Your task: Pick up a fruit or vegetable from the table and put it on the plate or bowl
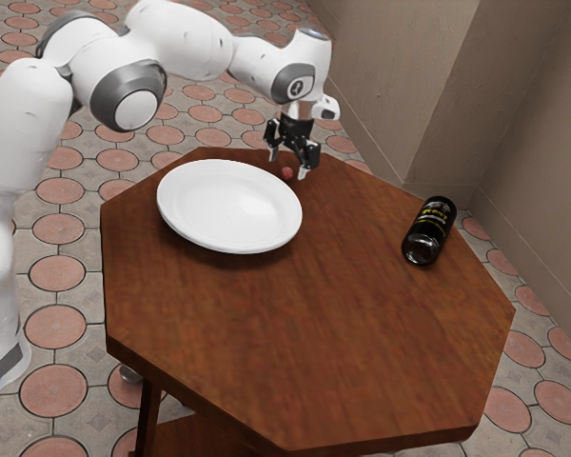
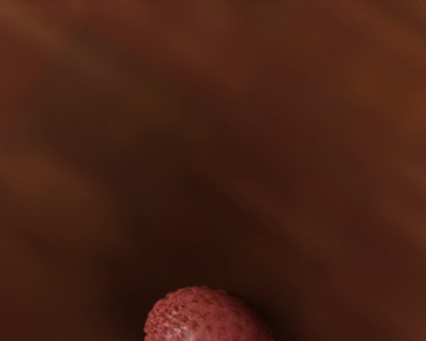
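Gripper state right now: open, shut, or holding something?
Black two-finger gripper: open, fingers spread either side of the small red strawberry on the brown wooden table, holding nothing.

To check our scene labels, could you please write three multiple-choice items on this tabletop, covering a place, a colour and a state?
1. Where is the small red strawberry? A on the round white plate; B on the brown wooden table beside the plate, under the black gripper; C against the dark cylindrical can.
2. The plate's colour? A white; B blue; C green.
3. The can's state? A upright; B lying on its side; C on the plate.
B: it rests on wood beyond the rim. A: the plate is plain white. B: its long side rests on the table.
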